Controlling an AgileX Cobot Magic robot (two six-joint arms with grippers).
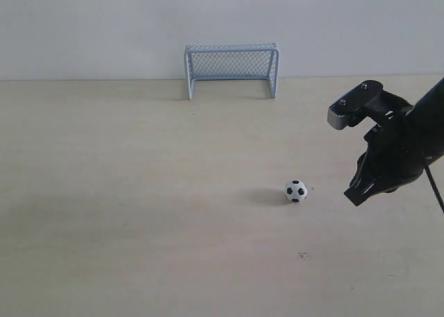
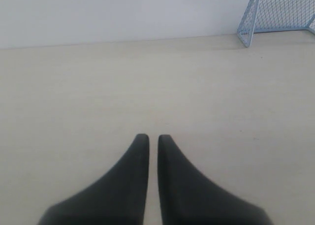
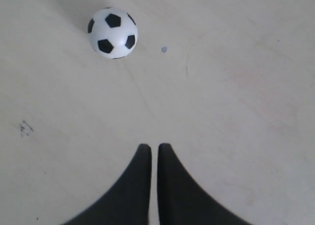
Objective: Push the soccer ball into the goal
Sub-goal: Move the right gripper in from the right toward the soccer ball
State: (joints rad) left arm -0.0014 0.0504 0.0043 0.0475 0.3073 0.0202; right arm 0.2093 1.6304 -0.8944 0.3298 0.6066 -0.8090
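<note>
The small black-and-white soccer ball rests on the pale table, right of centre. The goal, pale blue frame with mesh, stands at the back against the wall, its mouth facing the table. My right gripper hovers just right of the ball, apart from it, shut with nothing between its fingers. My left gripper is shut and empty over bare table; it is out of the exterior view.
A white wall runs behind the goal. A small dark scuff mark lies on the table in front of the ball. The pale table stretches wide to the left.
</note>
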